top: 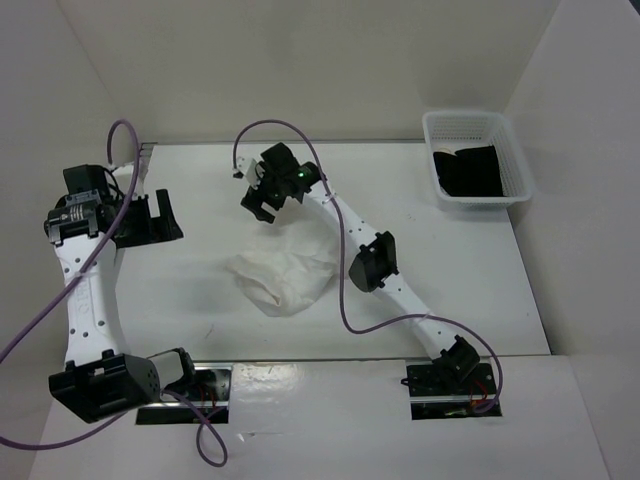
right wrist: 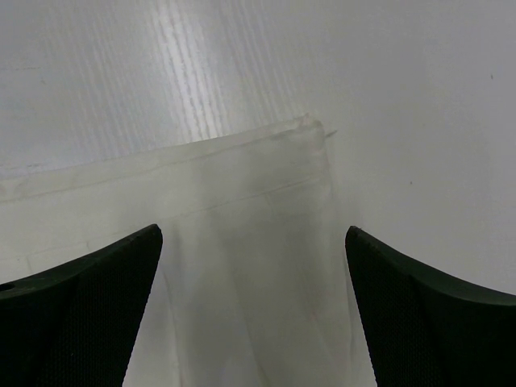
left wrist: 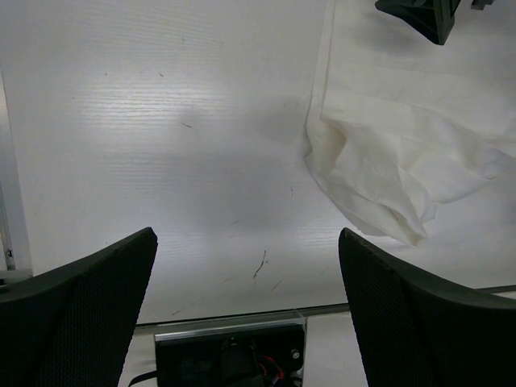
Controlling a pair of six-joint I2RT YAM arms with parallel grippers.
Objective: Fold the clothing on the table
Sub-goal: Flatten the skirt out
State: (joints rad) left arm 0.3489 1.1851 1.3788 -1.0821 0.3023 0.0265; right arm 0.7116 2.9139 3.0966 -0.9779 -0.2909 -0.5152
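Observation:
The clothing (top: 280,275), a white thin garment, lies crumpled in a heap on the table (top: 460,270) near its middle. My right gripper (top: 263,196) hovers just beyond the heap's far edge, open. In the right wrist view, a flat hemmed corner of the clothing (right wrist: 242,201) lies below and between its fingertips (right wrist: 254,230), with nothing gripped. My left gripper (top: 152,222) hangs open over bare table to the left of the heap. In the left wrist view, the clothing (left wrist: 387,153) lies to the upper right of the gripper (left wrist: 246,234), apart from it.
A white mesh basket (top: 505,150) holding a black cloth (top: 470,172) stands at the far right corner. A thin metal rail (left wrist: 10,201) runs along the table's left edge. The arm bases and their mounting slots (top: 185,385) sit at the near edge.

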